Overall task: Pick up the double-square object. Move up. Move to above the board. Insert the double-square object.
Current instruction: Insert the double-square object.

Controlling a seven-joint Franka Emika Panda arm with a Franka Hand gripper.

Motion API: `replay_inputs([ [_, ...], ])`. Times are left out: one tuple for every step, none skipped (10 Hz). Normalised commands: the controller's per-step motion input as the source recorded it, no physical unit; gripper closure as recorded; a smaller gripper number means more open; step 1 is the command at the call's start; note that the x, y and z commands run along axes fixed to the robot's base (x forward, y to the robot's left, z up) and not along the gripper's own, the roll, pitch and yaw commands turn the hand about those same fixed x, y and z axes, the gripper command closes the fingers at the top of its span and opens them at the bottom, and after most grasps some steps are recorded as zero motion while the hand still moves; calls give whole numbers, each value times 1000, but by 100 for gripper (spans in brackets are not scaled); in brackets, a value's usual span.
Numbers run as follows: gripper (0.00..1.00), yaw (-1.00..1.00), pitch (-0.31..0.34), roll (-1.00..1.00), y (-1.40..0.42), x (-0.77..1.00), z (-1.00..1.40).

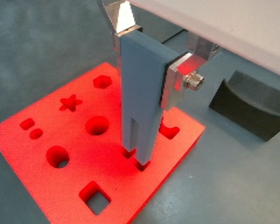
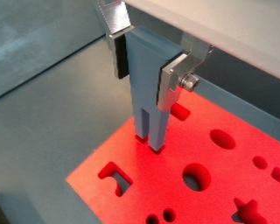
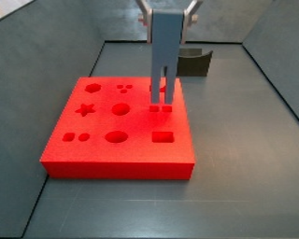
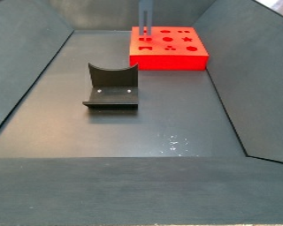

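Blue-grey grooved double-square object [image 1: 146, 96] clamped in gripper [image 1: 152, 54], upright just above red board [image 1: 60, 184].

dark U-shaped block [image 4: 110, 86] on grey floor [image 4: 168, 124], upright, open side up

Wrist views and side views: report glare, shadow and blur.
In both wrist views, the board glows oversaturated red, and the end effector holds the peg sharply; in a side view, wet-looking glints mark the floor, and the far peg looks small and soft.
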Motion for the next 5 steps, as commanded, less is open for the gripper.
replay_inputs([
  [100, 209, -114, 126, -20, 0, -391],
  [100, 234, -91, 84, -37, 0, -297],
  [100, 246, -83, 66, -34, 0, -251],
  [100, 317, -90, 83, -17, 0, -251],
  [100, 326, -124, 104, -37, -31, -306],
])
